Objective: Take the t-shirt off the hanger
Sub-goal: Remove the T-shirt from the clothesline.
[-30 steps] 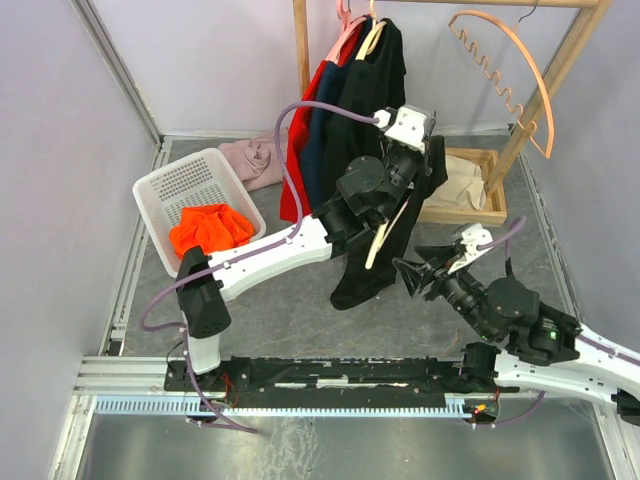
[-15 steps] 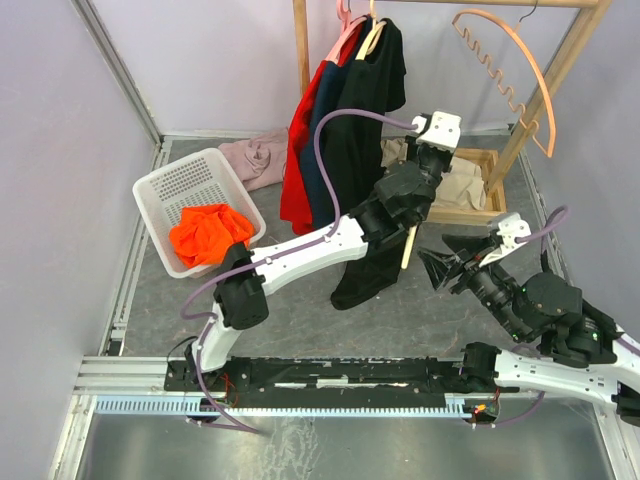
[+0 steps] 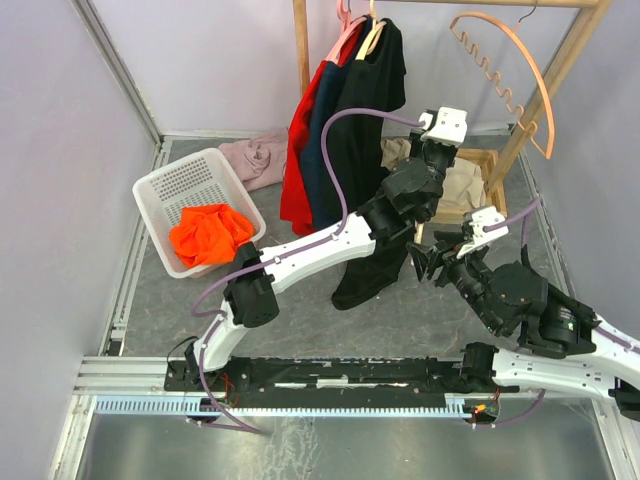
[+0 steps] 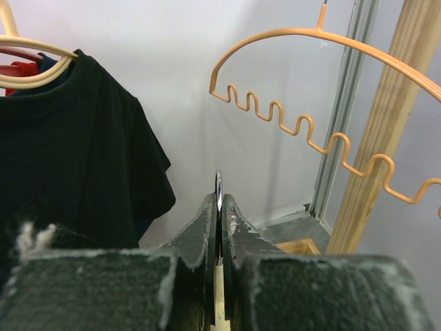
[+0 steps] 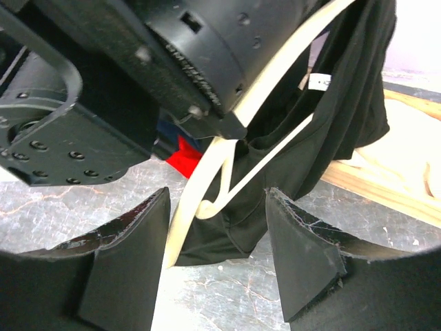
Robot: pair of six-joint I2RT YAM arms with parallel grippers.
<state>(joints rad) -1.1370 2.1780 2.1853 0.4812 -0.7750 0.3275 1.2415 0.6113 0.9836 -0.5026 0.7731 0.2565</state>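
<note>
In the left wrist view my left gripper (image 4: 219, 200) is shut on the metal hook (image 4: 218, 181) of a cream hanger (image 4: 218, 303). From above, that left gripper (image 3: 433, 158) is held up beside the rack, and the hanger (image 3: 418, 235) hangs below it with the black t-shirt (image 3: 362, 280) draped down to the floor. My right gripper (image 3: 430, 262) is open right beside the hanger's lower end. Seen from the right wrist, the cream hanger (image 5: 207, 186) and the t-shirt (image 5: 324, 131) lie between the spread jaws of the right gripper (image 5: 217, 195), which touch neither.
A wooden rack (image 3: 300, 45) holds red, navy and black garments (image 3: 340, 110); an orange wavy hanger (image 3: 510, 80) hangs at its right. A white basket (image 3: 160, 185) with an orange cloth stands left. Pink cloth (image 3: 255, 155) and beige cloth (image 3: 462, 185) lie near the rack base.
My left arm has carried the hanger and t-shirt slightly to the right. My right gripper has opened wider and come up close to the hanger's lower end.
</note>
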